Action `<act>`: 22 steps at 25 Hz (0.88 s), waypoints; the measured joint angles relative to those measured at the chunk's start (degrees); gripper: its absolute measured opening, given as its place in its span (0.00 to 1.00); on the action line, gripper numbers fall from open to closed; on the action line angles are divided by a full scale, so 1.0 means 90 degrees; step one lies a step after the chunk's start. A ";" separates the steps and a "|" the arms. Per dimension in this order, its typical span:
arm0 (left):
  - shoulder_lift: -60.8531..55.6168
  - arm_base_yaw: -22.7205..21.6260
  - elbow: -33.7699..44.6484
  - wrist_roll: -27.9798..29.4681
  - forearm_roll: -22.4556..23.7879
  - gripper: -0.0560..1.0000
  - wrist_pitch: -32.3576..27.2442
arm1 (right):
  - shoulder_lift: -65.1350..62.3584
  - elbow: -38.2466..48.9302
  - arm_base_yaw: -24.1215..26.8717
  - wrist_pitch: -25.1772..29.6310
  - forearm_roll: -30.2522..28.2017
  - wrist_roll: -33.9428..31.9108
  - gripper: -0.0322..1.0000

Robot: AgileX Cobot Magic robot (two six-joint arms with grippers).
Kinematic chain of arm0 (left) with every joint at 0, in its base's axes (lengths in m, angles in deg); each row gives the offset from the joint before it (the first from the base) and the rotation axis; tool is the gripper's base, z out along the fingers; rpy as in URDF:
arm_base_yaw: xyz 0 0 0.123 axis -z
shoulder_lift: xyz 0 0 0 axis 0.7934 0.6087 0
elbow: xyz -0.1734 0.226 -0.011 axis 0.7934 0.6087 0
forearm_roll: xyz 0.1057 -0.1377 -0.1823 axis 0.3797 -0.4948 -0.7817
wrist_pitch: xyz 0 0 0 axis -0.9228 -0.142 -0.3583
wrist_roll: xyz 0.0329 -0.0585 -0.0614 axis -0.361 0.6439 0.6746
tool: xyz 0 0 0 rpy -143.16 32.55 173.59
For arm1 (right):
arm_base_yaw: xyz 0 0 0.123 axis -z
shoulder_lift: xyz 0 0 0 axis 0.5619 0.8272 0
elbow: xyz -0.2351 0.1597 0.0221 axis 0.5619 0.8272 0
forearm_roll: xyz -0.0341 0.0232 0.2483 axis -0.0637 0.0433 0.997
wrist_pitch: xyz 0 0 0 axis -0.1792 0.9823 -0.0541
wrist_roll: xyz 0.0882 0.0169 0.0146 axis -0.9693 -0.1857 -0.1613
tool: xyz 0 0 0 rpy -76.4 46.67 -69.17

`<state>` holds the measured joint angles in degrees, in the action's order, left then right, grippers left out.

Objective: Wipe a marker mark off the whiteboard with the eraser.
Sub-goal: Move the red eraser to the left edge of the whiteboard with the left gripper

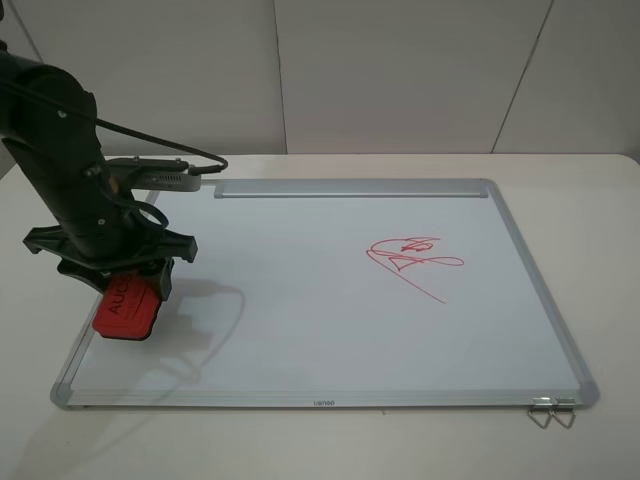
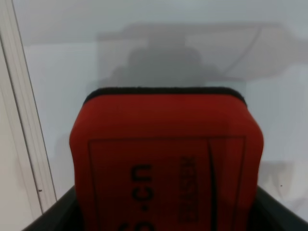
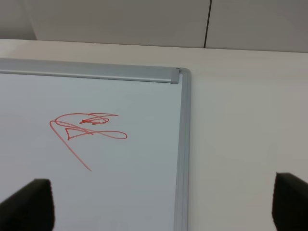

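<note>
- Whiteboard [image 1: 330,300] lies flat on the pale table [image 1: 600,440], silver frame all round, tray bar [image 1: 350,189] along its far edge, and we see two metal clips [image 1: 551,410] at its near right corner.
- We see the left gripper [image 1: 125,285] over the board's near left part, jaws closed on the red eraser [image 1: 128,305], which hangs tilted with its lettered face showing.
- From the left wrist camera we see the eraser [image 2: 166,163] filling the view, black felt along its far edge, the bare white board beyond it and the frame at the side.
- We find one red scribble [image 1: 410,260] on the board's right half, loops with a long slanting tail, well apart from the eraser.
- In the right wrist view we see two dark fingertips [image 3: 26,204] standing wide apart and holding nothing, pointing toward the board's far right corner, with the scribble [image 3: 86,127] beyond them.
</note>
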<state>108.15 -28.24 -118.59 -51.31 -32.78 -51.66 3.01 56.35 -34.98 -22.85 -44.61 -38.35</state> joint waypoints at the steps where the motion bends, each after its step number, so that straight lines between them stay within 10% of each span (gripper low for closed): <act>1: -0.0045 0.0000 0.0117 0.0040 -0.0007 0.60 0.0075 | 0.0000 0.0000 0.0000 0.0000 0.0000 0.0000 0.83; 22: 0.0390 -0.0083 0.0700 0.0310 0.0095 0.60 0.0984 | 0.0000 0.0000 0.0000 0.0000 0.0000 0.0000 0.83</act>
<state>111.66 -28.99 -112.29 -48.52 -31.93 -42.80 3.01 56.35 -34.98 -22.85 -44.61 -38.35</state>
